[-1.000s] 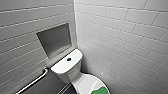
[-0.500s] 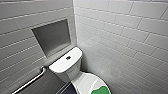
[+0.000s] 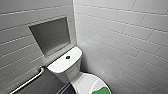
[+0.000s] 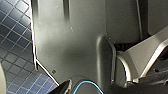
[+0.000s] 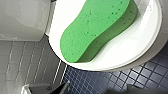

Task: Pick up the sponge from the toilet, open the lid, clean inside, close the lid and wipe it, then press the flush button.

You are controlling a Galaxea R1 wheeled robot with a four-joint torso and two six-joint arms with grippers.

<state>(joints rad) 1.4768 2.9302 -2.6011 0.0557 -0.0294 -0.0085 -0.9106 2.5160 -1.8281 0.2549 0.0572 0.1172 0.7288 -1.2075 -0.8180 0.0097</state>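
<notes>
- The sponge (image 5: pixel 96 27) lies flat on top of the shut lid (image 5: pixel 142 47) of the toilet (image 3: pixel 72 73). In the head view it is a green patch at the bottom edge of the frame, a bit right of the middle.
- The right arm's camera looks down on the sponge from close by. So the right tool (image 5: pixel 87 92) is likely the nearer one, with the sponge lying below it and ahead of it.
- The sponge is longer one way than the other. Its long way runs on a slant across the lid, and one round end comes near the lid's rim.
- The pictures do not show whether the right tool is open or closed. It is not touching the sponge.
- The left arm's camera sees the robot's own dark body and some blue floor (image 4: pixel 15 37). The left tool (image 4: pixel 75 88) is open.
- The sponge is bright green, thick and soft-looking, with tiny dark dots all over. It is pinched in at the middle, a bit like a peanut.
- The lid is white, smooth and shiny, and shaped like an egg. It looks slippery, so the sponge may slide if it is pushed from the side.
- The tank (image 3: pixel 60 66) is white with round corners. The small dark flush button (image 3: pixel 67 57) sits in the middle of its top.
- Pale tiles cover the walls (image 3: pixel 125 30). A square hollow (image 3: pixel 51 35) sits in the wall at the upper left, and a metal rail (image 3: pixel 27 81) runs at the lower left.
</notes>
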